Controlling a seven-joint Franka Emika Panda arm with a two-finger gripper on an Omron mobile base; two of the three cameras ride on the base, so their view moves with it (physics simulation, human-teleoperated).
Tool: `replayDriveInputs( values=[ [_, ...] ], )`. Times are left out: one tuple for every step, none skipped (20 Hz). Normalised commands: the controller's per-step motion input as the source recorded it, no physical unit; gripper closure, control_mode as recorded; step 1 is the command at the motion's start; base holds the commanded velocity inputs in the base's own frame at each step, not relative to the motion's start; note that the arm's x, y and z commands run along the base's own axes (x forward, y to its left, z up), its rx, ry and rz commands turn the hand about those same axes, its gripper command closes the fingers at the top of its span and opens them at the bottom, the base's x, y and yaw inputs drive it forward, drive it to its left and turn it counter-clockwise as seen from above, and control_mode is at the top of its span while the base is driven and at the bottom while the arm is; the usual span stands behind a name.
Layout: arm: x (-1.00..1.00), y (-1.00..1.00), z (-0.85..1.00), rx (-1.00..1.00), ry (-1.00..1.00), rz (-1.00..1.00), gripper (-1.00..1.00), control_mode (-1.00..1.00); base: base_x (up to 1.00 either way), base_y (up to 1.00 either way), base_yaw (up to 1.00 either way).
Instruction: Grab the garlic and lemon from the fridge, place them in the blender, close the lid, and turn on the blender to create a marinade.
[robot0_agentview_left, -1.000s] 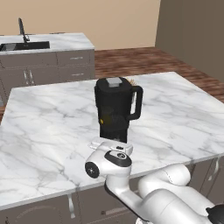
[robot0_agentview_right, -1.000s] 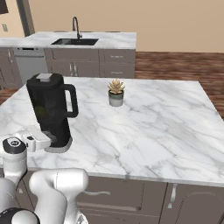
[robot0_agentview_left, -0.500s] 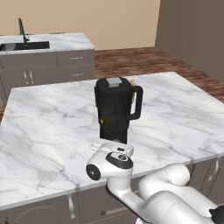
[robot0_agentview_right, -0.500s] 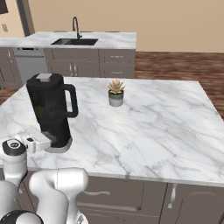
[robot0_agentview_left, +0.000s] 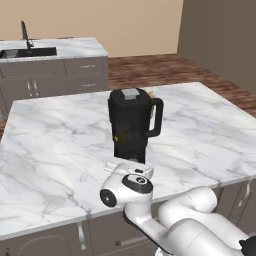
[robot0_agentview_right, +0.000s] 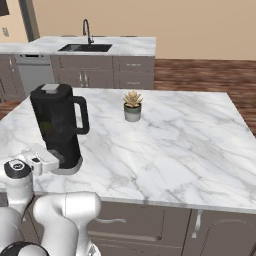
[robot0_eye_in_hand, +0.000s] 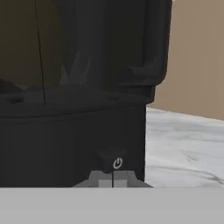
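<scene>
The black blender (robot0_agentview_left: 131, 125) (robot0_agentview_right: 57, 125) stands upright on the marble island (robot0_agentview_left: 55, 135), with the lid (robot0_agentview_left: 131, 94) (robot0_agentview_right: 51, 88) sitting on its jar. A small yellow patch, the lemon (robot0_agentview_left: 116, 138), shows faintly through the dark jar. The garlic is hidden and the fridge is out of view. My gripper (robot0_agentview_left: 132, 163) (robot0_agentview_right: 59, 160) (robot0_eye_in_hand: 113, 178) is shut and low at the front of the blender's base. In the hand view its closed tips sit right at the power button (robot0_eye_in_hand: 117, 163), holding nothing.
A small potted succulent (robot0_agentview_right: 132, 105) stands on the island behind and to the right of the blender. A counter with a sink and tap (robot0_agentview_right: 85, 46) (robot0_agentview_left: 30, 50) runs along the back wall. The island's near edge (robot0_agentview_right: 150, 197) lies just below my hand.
</scene>
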Motion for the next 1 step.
replayDriveInputs(
  values=[
    [0.00, 0.00, 0.13, 0.00, -0.16, 0.00, 1.00, -1.00, 0.00, 0.00, 0.00]
  ],
)
